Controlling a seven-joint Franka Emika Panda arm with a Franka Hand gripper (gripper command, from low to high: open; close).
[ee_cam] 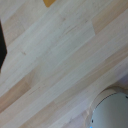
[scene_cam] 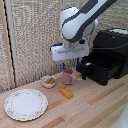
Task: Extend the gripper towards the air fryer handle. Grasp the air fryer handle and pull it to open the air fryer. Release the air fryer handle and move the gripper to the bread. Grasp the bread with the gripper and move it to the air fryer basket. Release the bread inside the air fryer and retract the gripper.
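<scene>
Basket [scene_cam: 102,67] pulled open; gripper [scene_cam: 70,64] clear of handle [scene_cam: 86,63], empty, seemingly open. Step in hand: transit to bread [scene_cam: 66,92]. Next: descend, centre, grasp.

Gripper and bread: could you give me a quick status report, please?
Gripper above the pink cup, nothing seen held, jaws open. Bread on the table. Air fryer basket pulled open. Path to bread looks clear.
</scene>
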